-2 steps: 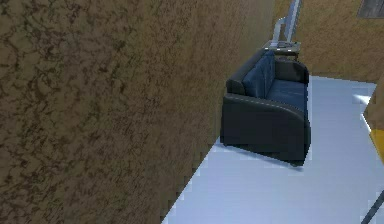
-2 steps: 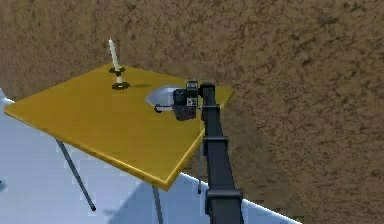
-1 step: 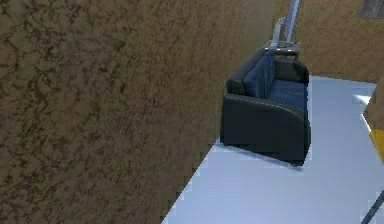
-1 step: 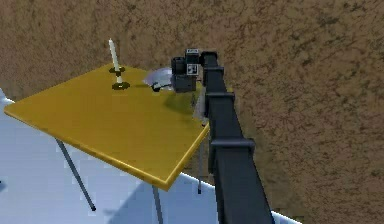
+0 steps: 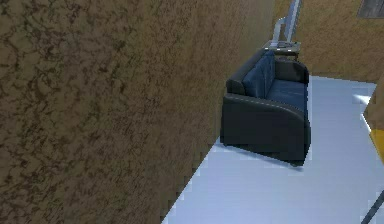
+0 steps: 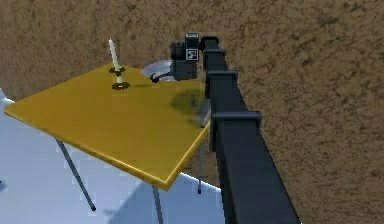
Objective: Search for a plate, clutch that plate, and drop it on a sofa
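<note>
Plate [image 6: 157, 70] in view: we see a pale grey round rim held up in the gripper above the yellow surface [image 6: 110, 125], at its far side close to the brown speckled wall [image 6: 320, 80]. Its right part is hidden behind the gripper [image 6: 176, 68], whose dark body sits right at the plate's edge. As for the grip itself, the gripper holds the plate in its fingers, off the surface.

Two white marker squares [image 6: 191, 47] stand at the gripper's right. From them the dark square arm [image 6: 235, 130] runs down to the arm side view's bottom edge, crossing the surface's right side. Left of the plate, near it, a white candle [image 6: 112, 52] stands upright in a small dish-like holder. Thin grey legs [image 6: 75, 175] carry the surface above a pale blue-grey floor [image 6: 30, 170].

Over to the forward view: we have a dark sofa [image 5: 265, 105] standing on the pale floor, its back against the same brown speckled wall that covers the view's left. Behind its far end a grey pole [image 5: 293, 18] rises, and next to it is something too small for us to make out. A yellow sliver [image 5: 377, 115] shows at the right edge.
</note>
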